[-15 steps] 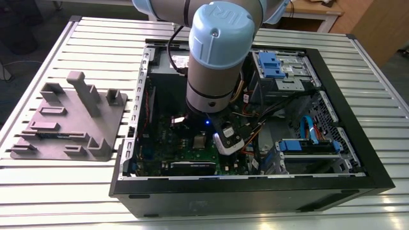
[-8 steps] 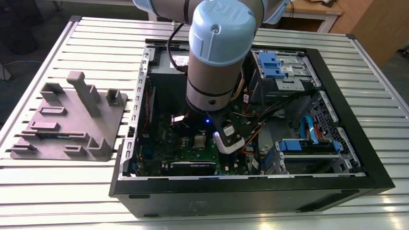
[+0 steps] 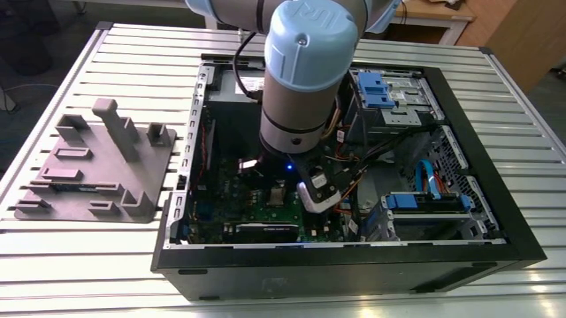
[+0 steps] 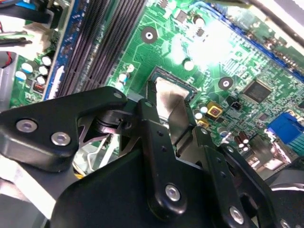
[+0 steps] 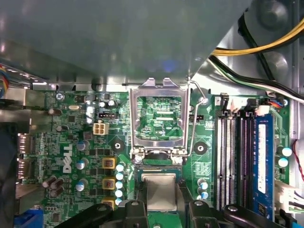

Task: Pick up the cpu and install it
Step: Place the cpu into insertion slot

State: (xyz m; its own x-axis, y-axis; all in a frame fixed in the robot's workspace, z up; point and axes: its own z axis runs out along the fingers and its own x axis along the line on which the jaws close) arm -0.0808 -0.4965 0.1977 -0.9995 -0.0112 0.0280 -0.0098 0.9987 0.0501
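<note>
My robot arm (image 3: 305, 79), a thick grey column with pale blue joint caps, reaches down into a black open-sided computer case (image 3: 336, 278). The case lies on a silver slatted metal table (image 3: 132, 53). To the exterior view's left of the case, a grey plastic holder tray (image 3: 97, 165) with upright posts rests on the table, well apart from the arm.

The black linked-metal gripper (image 4: 167, 107) hangs low over the green motherboard (image 5: 76, 142) in the middle of the case. Its fingers (image 4: 151, 118) are set narrow, gripping the cpu (image 5: 159, 190), a small flat square chip with a pale silvery metal top, one finger on each side.

In both wrist views I see the chip at the dark socket opening. It is just beside the hinge of the rectangular silvery metal socket frame (image 5: 134, 118), which stands open with its thin wire lever (image 5: 190, 118) alongside. I cannot tell whether the chip is touching the socket or just above it. Long black memory slots (image 5: 232, 156) run near the socket on the board.
</note>
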